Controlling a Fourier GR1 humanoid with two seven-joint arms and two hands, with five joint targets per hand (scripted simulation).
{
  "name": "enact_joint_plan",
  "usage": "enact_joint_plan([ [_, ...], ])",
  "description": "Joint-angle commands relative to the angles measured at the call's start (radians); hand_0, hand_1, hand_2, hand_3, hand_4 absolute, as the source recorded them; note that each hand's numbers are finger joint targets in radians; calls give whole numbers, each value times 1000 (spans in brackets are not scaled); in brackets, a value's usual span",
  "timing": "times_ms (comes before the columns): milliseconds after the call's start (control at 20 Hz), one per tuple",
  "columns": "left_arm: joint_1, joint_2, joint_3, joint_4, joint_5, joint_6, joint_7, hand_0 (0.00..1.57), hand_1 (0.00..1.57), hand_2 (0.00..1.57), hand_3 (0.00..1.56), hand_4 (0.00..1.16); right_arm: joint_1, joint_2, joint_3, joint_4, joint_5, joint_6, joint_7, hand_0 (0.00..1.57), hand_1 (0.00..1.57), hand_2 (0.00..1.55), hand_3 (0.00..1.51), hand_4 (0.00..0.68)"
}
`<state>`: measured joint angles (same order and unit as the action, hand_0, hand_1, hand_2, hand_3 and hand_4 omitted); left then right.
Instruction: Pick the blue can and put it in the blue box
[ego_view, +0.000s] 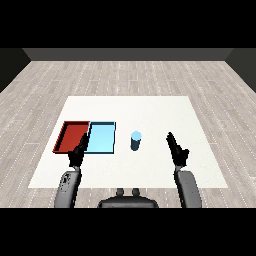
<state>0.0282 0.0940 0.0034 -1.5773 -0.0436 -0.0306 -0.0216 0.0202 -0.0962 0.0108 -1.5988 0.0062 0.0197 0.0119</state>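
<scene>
White rectangular table (150, 165): stands on a pale grey plank floor (125, 75) and carries every item listed here.

Shallow red rectangular tray (71, 135): lies at the table's left side, nothing visible inside it. Its right edge sits just beside the next item.

Shallow light blue rectangular tray (102, 136): lies side by side with the red one, on its right, nothing visible inside it.

Small upright blue cylindrical can (135, 140): stands on the bare tabletop with its lighter round top showing, just to the right of the light blue tray and outside it. It sits between the tray and the right hand, touched by neither hand.

Black left hand (78, 152) on a grey forearm (67, 189): comes in from the lower left. Its fingers are stretched out straight, pointing forward, and they overlap the near edge where the two trays meet. It holds nothing.

Black right hand (176, 149) on a grey forearm (188, 189): comes in from the lower right. Its fingers are likewise straight and pointing forward over the table, with the thumb sticking out to the side. It holds nothing and is apart from the can, to the can's right.
</scene>
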Motion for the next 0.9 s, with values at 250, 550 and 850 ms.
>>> enact_joint_plan([
  [250,-8,-3,13,-30,24,-29,52,0,0,0,0,0,-184,55,-7,112,68,-87,18,0,0,0,0,0],
  [550,-23,-93,11,-44,137,-43,-364,0,0,0,0,0,-139,93,-10,66,-122,59,-271,0,0,0,0,0],
  [850,-31,-52,86,-27,169,-90,-392,0,0,0,0,0,-131,95,21,35,-108,30,-234,0,0,0,0,0],
])
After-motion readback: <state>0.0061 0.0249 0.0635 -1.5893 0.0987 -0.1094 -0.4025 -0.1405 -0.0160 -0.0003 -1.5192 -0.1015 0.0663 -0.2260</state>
